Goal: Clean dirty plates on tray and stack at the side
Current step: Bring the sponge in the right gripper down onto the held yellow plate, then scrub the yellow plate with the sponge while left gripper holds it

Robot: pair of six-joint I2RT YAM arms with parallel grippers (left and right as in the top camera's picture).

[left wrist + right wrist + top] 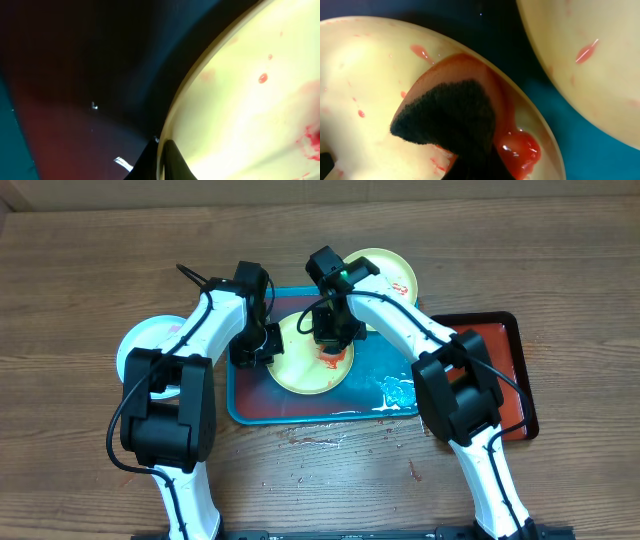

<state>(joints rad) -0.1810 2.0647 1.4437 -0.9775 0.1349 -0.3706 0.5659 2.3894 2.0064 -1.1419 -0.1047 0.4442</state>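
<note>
Red sauce (520, 147) pools near the rim of the pale yellow-green round plate (300, 370) lying in the teal-rimmed rectangular tray (360, 385): the wiping step, I judge. The right jaws clamp a dark sponge (450, 117) pressed on the smear, and the left jaws pinch the plate's left rim. Next, the sponge should sweep through the pool.

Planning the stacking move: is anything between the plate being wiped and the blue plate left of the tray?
The left arm lies over that gap, the left tool at the yellow plate rim, and partly covers the blue plate. The tray rim lies between too.
</note>
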